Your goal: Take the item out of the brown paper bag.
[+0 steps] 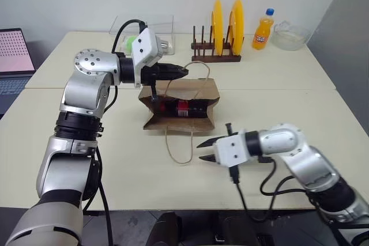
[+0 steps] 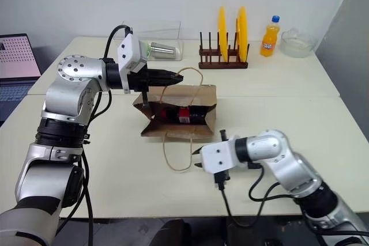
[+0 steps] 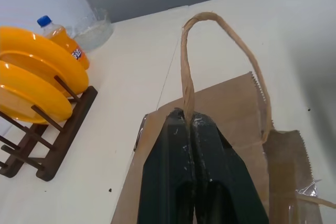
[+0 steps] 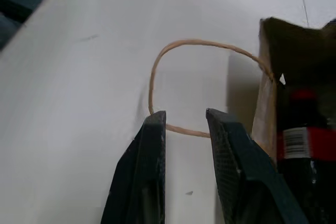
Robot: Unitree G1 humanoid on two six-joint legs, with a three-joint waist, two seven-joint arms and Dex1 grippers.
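Cream table, brown paper bag, plate rack, soda bottle, glass bowl

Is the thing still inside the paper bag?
Yes: the item lies inside the brown paper bag, visible through its open mouth.

My left gripper has matt black fingers with fine pale scuffs; they are pressed together on a twisted paper cord handle, rough and fibrous. The brown paper bag is matt kraft paper, creased, with a saw-tooth cut edge. The item inside looks like glossy dark plastic with a red label. My right gripper has fingers apart, their inner pads finely textured. Table: smooth, matt, cream. Plates: glossy yellow plastic, in a dark wooden rack. Soda bottle: clear glossy plastic.
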